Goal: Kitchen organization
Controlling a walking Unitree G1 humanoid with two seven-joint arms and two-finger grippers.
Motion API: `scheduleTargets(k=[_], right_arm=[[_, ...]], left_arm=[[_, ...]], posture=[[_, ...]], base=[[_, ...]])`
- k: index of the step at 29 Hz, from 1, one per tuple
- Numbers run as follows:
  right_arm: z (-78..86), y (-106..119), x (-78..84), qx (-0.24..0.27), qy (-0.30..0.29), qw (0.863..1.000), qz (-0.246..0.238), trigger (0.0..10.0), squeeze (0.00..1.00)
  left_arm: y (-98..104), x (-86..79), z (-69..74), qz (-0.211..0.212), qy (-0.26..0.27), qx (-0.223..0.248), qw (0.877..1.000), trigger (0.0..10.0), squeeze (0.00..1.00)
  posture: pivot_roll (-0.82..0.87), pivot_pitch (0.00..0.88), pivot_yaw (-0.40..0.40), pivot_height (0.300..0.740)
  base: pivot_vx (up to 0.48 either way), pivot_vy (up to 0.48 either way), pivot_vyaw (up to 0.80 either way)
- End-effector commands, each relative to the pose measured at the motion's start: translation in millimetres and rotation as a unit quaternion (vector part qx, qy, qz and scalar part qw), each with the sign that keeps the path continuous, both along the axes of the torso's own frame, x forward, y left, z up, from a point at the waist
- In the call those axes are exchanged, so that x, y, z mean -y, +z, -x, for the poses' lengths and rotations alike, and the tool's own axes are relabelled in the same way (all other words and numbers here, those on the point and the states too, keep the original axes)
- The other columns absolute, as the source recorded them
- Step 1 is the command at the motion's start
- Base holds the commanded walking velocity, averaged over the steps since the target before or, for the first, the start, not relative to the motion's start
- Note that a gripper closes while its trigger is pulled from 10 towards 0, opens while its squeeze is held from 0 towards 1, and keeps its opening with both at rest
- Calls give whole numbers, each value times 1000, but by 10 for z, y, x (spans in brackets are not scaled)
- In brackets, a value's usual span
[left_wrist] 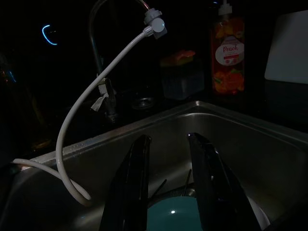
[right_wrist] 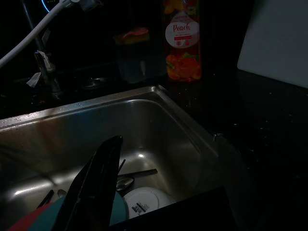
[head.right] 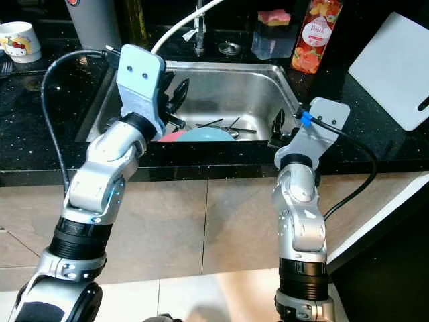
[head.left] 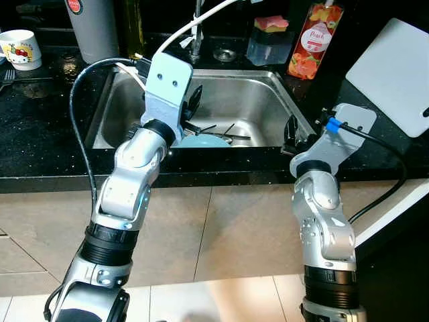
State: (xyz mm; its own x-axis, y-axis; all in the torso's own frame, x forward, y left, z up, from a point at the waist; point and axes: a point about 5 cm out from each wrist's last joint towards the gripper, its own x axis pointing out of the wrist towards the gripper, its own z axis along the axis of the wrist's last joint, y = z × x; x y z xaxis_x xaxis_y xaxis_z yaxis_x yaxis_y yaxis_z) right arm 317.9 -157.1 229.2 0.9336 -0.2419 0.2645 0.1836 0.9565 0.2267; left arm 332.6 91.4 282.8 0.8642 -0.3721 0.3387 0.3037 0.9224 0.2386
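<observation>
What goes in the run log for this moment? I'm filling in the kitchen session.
stage: holding still above sink | left gripper: open, above teal plate | right gripper: at sink's right rim | dishes: unlifted

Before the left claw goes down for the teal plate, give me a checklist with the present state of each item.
1. Left claw open: ok, its two fingers stand apart.
2. Left claw over the teal plate: ok, the plate lies between and below the fingers.
3. White hose out of the way: cannot tell; it droops into the sink beside the claw.
4. Plate free of other dishes: not ok, utensils and a white plate lie against it.
5. Right claw clear of the plate: ok, it sits at the sink's right rim.
</observation>
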Motion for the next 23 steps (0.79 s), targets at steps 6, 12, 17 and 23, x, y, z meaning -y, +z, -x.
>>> scheduleTargets(k=[6,12,17,23], right_arm=[[-8,16,-17,2,2,1000,0,10000,0],[1,7,-6,0,0,1000,0,10000,0],[1,5,-5,0,-1,1000,0,10000,0],[2,3,-3,-1,-1,1000,-1,10000,0]], left_arm=[[-10,27,7,1,-8,0,1000,10000,0],[-13,31,8,1,-8,0,1000,10000,0],[-11,29,6,1,-8,-1,1000,10000,0],[-11,31,7,1,-8,-1,1000,10000,0]], posture=[[230,24,-45,740],[229,28,-44,740],[230,30,-43,740],[230,35,-44,740]], base=[[0,0,0],[0,0,0],[0,0,0],[0,0,0]])
